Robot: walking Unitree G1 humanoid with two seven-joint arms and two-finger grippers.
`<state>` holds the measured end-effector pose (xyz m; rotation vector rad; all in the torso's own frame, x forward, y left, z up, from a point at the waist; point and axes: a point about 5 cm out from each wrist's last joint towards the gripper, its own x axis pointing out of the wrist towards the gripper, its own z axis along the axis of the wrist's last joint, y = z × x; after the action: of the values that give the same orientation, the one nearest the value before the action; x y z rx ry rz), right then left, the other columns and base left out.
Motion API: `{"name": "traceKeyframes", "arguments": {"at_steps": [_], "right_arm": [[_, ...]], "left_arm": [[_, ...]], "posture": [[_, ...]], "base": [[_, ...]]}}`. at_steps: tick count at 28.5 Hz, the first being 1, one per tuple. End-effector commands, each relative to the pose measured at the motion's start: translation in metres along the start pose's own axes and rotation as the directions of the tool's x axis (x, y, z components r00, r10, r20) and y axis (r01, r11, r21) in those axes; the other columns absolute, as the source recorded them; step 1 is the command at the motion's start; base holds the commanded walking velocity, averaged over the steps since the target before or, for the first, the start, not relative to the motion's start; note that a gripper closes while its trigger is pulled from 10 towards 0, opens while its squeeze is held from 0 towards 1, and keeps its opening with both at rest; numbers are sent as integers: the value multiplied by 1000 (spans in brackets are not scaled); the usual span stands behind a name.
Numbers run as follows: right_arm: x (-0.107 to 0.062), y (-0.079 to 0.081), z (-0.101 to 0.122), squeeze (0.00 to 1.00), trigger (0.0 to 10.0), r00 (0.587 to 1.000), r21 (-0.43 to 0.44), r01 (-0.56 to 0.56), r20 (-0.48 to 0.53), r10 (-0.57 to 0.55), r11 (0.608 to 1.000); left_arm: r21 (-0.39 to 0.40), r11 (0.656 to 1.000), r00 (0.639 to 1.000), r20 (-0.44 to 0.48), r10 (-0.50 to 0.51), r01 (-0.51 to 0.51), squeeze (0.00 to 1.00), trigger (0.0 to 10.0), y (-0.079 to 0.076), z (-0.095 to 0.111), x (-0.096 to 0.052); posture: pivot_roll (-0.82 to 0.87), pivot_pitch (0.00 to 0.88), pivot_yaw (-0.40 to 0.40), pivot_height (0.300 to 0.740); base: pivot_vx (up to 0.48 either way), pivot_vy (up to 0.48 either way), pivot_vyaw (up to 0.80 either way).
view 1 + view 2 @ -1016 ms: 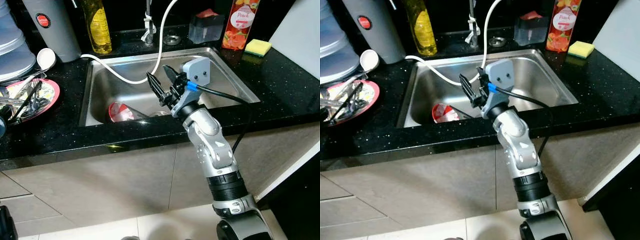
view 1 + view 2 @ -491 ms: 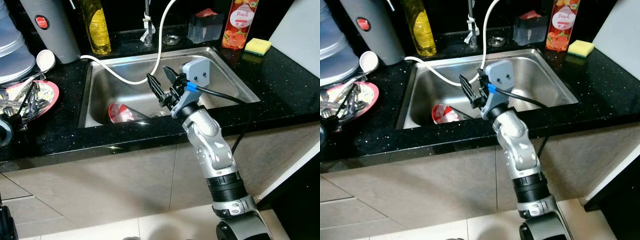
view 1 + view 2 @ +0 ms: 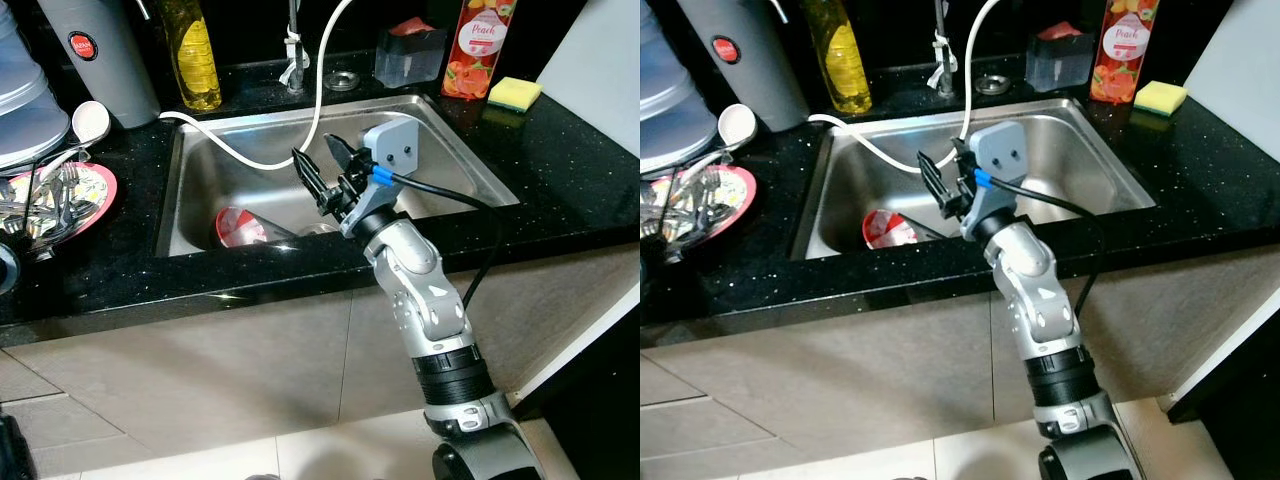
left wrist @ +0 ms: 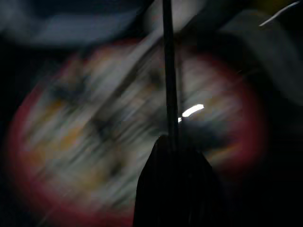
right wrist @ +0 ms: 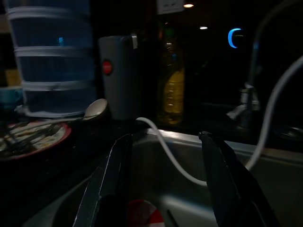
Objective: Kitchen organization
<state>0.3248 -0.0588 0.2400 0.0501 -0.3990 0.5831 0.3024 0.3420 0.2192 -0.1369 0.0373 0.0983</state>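
Utensils [image 3: 40, 200] lifted off one plate [image 3: 95, 190]; two bottles behind.

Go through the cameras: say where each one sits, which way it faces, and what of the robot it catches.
Head eyes: look down at the sink; the right gripper hangs over it, jaws open.
Right wrist: looks along its own fingers past the white hose; both share the red-rimmed plate.
Left wrist: close above that plate, blurred; a thin dark rod crosses it.
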Motion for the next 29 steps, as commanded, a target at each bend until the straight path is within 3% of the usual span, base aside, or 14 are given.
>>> {"name": "traceKeyframes", "arguments": {"at_steps": [1,2,8,12,13,15,16,19,20,22,23,24,25,29], "right_arm": [[4,5,0,0,10000,1000,-4,-31,0,31,1000],[7,5,1,0,10000,999,-6,-32,7,32,999],[10,5,4,0,10000,999,-12,-28,25,29,1000],[6,3,3,0,10000,1000,-14,1,28,-1,1000],[4,3,5,0,10000,1000,-12,10,30,-10,1000],[4,3,5,0,10000,1000,-12,10,30,-10,1000],[2,3,4,0,10000,999,-8,20,26,-19,1000],[0,2,2,0,10000,999,-11,28,18,-28,1000],[0,0,2,0,10000,999,-15,32,14,-32,999],[0,0,2,0,10000,999,-15,32,14,-32,999],[1,-2,2,0,10000,999,-25,34,18,-33,999],[1,-2,2,0,10000,999,-25,34,18,-33,999],[3,-4,5,0,10000,999,-22,36,30,-35,999],[9,-3,1,0,10000,999,-11,28,23,-28,1000]], "left_arm": [[24,997,990,118,-77,75,0,2314,-12,16,-4],[80,979,965,169,-199,188,0,10000,-35,27,-7],[222,909,925,63,-376,354,0,10000,-84,14,3],[179,927,944,-73,-321,329,0,10000,-97,-20,25],[156,935,947,-100,-306,319,431,10000,-100,-28,30],[156,935,947,-100,-306,319,431,10000,-100,-28,30],[152,928,938,-121,-324,340,1000,10000,-106,-37,32],[153,918,931,-69,-358,365,1000,10000,-113,-34,32],[156,916,922,59,-382,369,1000,10000,-120,-15,32],[156,916,922,59,-382,369,1000,10000,-120,-15,32],[183,930,914,199,-353,319,1000,10000,-121,9,32],[183,930,914,199,-353,319,1000,10000,-121,9,32],[266,937,901,307,-307,229,0,10000,-121,35,28],[303,946,880,410,-240,117,0,10000,-118,65,22]], "posture": [[209,0,44,740],[200,0,43,740],[168,0,77,740],[140,0,100,740],[131,0,111,740],[131,0,111,740],[124,0,119,740],[118,0,120,740],[99,0,122,740],[99,0,122,740],[97,0,121,740],[97,0,121,740],[123,0,106,740],[159,0,87,740]], "base": [[0,0,0],[0,0,0],[0,0,0],[0,0,0],[0,0,0],[0,0,0],[0,0,0],[0,0,0],[0,0,0],[0,0,0],[0,0,0],[0,0,0],[0,0,0],[0,0,0]]}}
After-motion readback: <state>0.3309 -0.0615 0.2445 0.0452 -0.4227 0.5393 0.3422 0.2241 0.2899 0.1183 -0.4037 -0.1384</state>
